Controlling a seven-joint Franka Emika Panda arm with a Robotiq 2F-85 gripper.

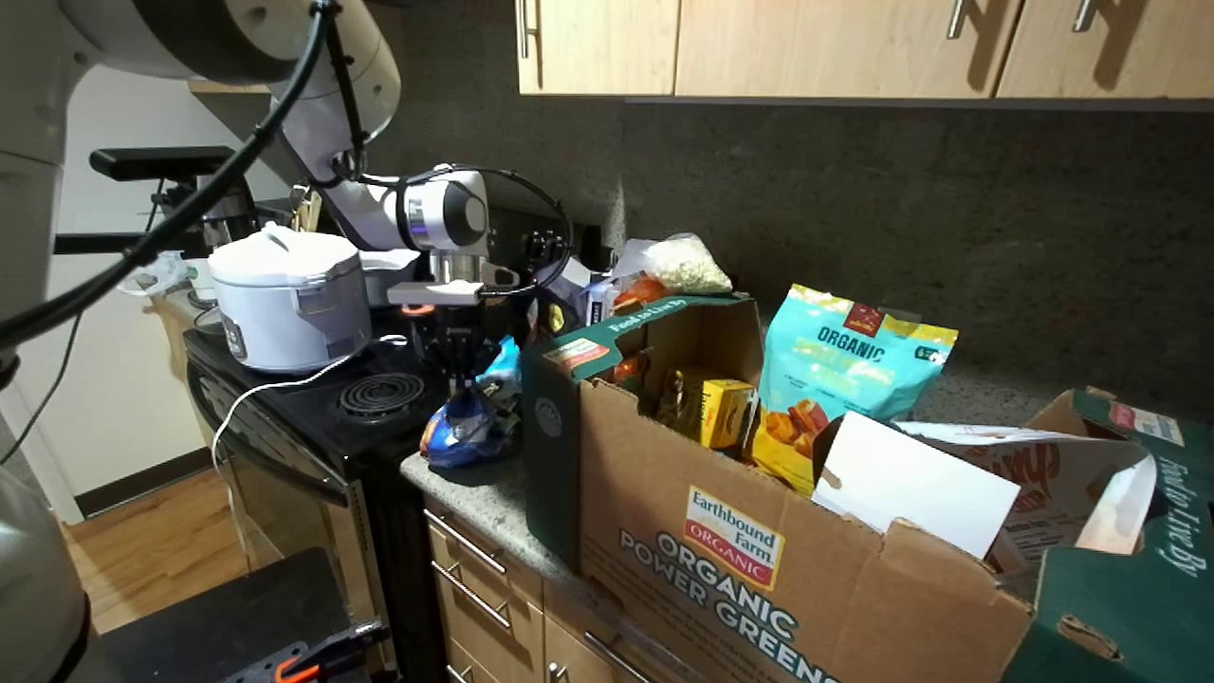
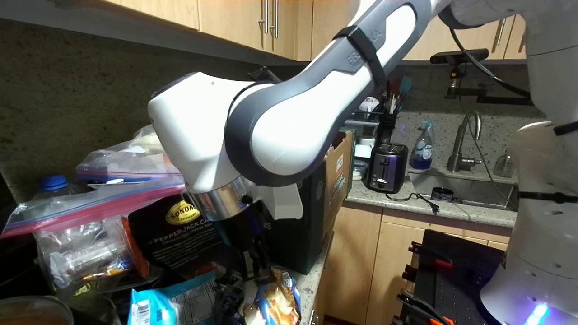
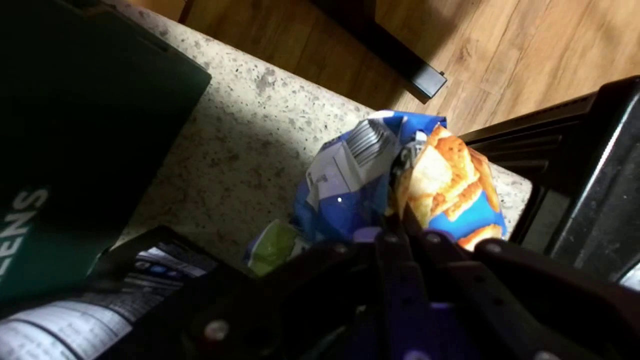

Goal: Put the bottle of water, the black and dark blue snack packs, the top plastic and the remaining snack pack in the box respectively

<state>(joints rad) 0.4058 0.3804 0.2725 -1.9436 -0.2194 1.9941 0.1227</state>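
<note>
"How many packs has the pincer (image 3: 402, 225) got?"

"One: a blue snack pack (image 3: 350, 200), pinched tight between jaws that are almost together, its body bulging right below them."

"And the box (image 1: 626, 465)?"

"One, brown Earthbound Farm cardboard, beside the pincer and apart from that pack. One turquoise pouch (image 1: 844, 370) and one small yellow carton (image 1: 726, 413) sit inside."

"Anything else near the pincer?"

"One black Sonoma pepper jack pouch (image 2: 180, 232) and one light-blue packet (image 2: 153, 309). One white rice cooker (image 1: 285, 304) stands farther from it."

“Earthbound Farm” and “ORGANIC POWER GREENS” are being shown on the right-hand box (image 1: 854, 569), “PEPPER JACK” on the black pack (image 2: 178, 237).
</note>
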